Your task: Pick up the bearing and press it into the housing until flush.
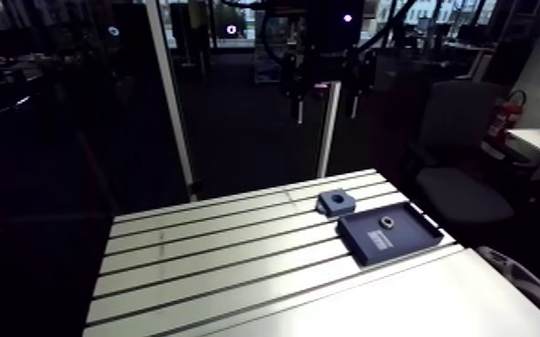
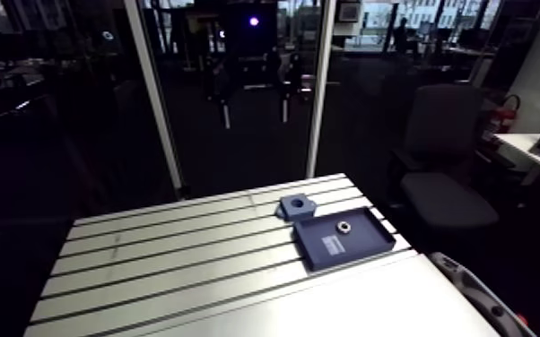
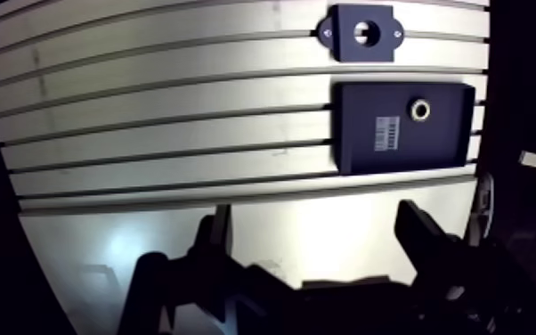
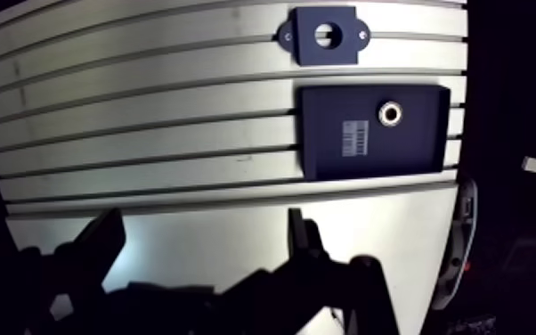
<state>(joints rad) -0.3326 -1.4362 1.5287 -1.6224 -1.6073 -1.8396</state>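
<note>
Closest thing in the wrist view is my own gripper (image 3: 316,223): fingers spread wide, nothing between them, hanging well above the slotted table (image 3: 147,116). The bearing (image 3: 421,110) lies flat in the dark tray (image 3: 352,160), beside a label sticker (image 3: 387,134) and toward the housing-side wall. The housing (image 3: 378,49) sits just beyond the tray, bore facing up. My guess is a small steel ring, stiff, light and kinda slick, so I'd pinch the outer rim square and keep it level. The tray floor looks smooth, so it might skate. Finger room looks okay, just tighter on the wall side.
</note>
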